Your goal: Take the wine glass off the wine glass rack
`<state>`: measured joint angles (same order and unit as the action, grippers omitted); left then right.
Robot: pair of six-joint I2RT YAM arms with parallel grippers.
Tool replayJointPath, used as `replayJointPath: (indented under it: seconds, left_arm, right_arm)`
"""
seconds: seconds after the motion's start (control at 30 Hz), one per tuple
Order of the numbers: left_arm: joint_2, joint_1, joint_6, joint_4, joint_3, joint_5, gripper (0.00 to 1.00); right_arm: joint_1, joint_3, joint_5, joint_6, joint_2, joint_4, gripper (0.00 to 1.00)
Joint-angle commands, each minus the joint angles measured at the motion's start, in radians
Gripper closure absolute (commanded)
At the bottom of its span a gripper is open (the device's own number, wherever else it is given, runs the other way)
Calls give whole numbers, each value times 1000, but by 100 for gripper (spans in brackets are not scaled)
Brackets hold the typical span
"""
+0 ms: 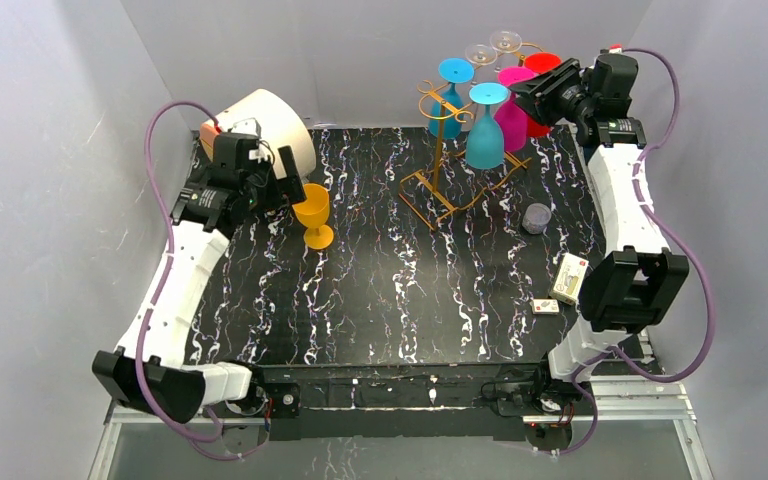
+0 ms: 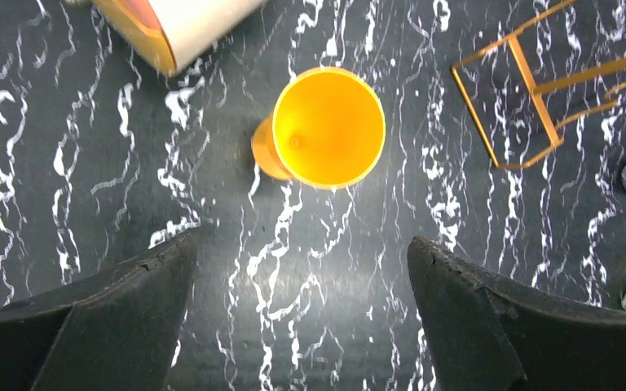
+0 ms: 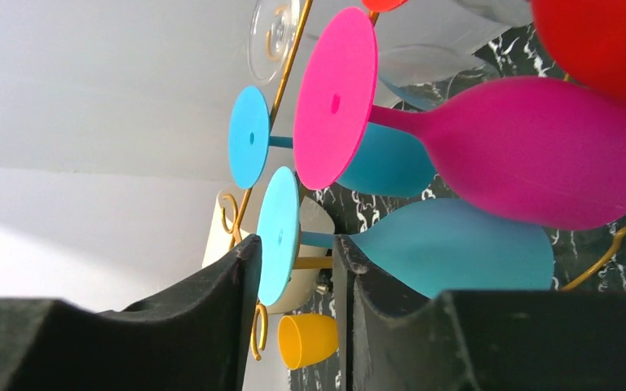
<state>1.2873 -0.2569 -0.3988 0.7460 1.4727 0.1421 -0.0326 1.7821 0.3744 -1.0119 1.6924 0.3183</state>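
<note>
Top camera first: the tall gold wire wine glass rack (image 1: pixel 438 150) stands at the far side of the black marbled table (image 1: pixel 390 300), a bit right of the middle. Glasses hang upside down off its loops. A pale blue wine glass (image 1: pixel 485 135) is nearest, with a magenta wine glass (image 1: pixel 512 118) just beside it. The right gripper (image 1: pixel 522 95) is up by those two. Over on the left, the left gripper (image 1: pixel 290 188) sits just beside a yellow goblet (image 1: pixel 313 212) that's standing upright on the table, off the rack.

Left wrist cam: this one looks straight down into the yellow goblet (image 2: pixel 328 126). The left gripper (image 2: pixel 301 318) has its fingers spread wide, only bare table between them, apart from the goblet. A corner of the rack's base (image 2: pixel 530 90) shows top right.

Right wrist cam: the right gripper (image 3: pixel 296 244) has its fingers drawn in to a narrow gap, and the pale blue glass's round foot (image 3: pixel 279 236) shows in that gap. I can't tell if the pads actually touch it. The magenta glass (image 3: pixel 522 155) sits just above it in this view.
</note>
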Motion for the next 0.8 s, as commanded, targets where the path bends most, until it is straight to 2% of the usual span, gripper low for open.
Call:
replayJointPath:
  seconds: [0.0, 0.13, 0.23, 0.5, 0.77]
  left_arm:
    - [-89, 5, -40, 35, -45, -85, 2]
    - [-104, 4, -48, 34, -54, -118, 2]
    - [-112, 4, -39, 42, -60, -140, 2]
    - [-144, 5, -36, 42, -77, -187, 2]
    - [-142, 5, -38, 37, -83, -171, 2]
  right_arm:
    - [-4, 37, 74, -11, 19, -53, 52]
    - [-4, 27, 74, -19, 16, -58, 52]
    - [-4, 33, 102, -31, 35, -70, 58]
    - [-4, 113, 126, -34, 95, -44, 60]
    - [-4, 127, 153, -28, 107, -41, 72]
